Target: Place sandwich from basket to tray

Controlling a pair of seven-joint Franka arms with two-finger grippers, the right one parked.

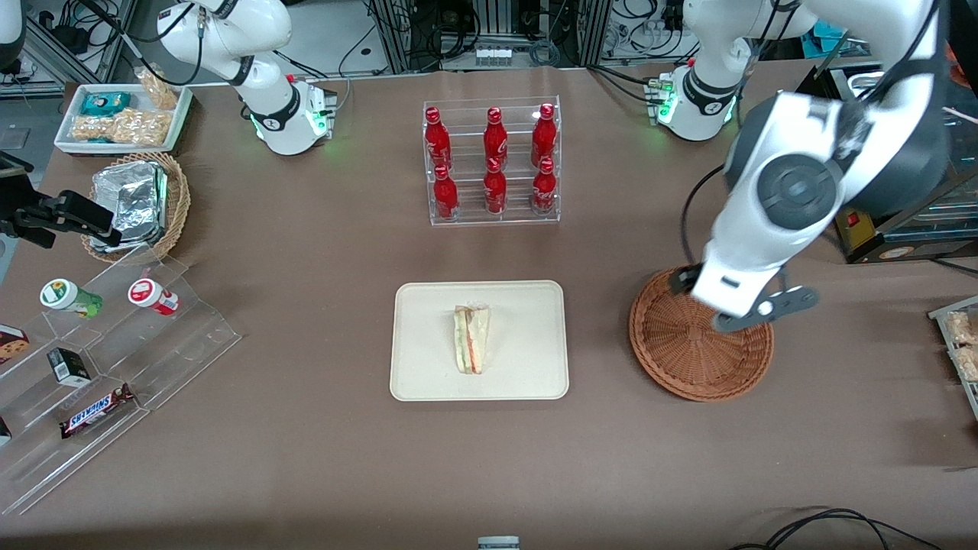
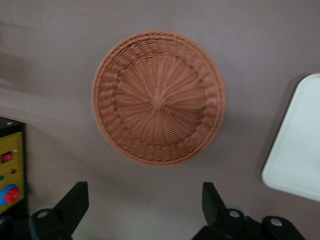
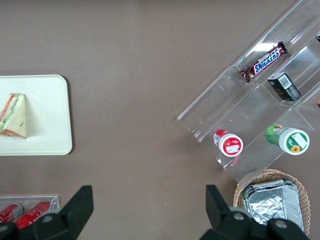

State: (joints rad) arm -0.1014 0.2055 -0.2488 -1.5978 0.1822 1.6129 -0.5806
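The sandwich (image 1: 472,339) is lying on the tray (image 1: 428,305), roughly at the tray's middle, in the centre of the front view; its pale bread face and its red, orange and green filling edge are both showing, and it is touching nothing but the tray floor. The basket (image 1: 688,359) is sitting right of centre in that view, well apart from the tray, and the wrist view is showing its woven bowl (image 2: 159,100) with nothing in it. So the transfer is reading as complete, with only a retreat left.

The gripper (image 2: 145,200) is hanging above the basket, over the part of its rim farther from the front camera. Its fingers (image 2: 74,202) are standing wide apart and holding nothing.

Farther from the front camera than the tray, a clear rack of red bottles (image 1: 493,164) is standing at upper centre. A stepped acrylic display (image 1: 114,359) with snacks is filling the lower left, toward the parked arm's end of the surface (image 1: 306,458).

The risks from here are looking small. If the arm is descending rather than lifting, the spread fingers could be catching the basket rim and tipping or dragging the light wicker. A sweep back over the tray could be nudging the wrapped sandwich, which likely slides easily.
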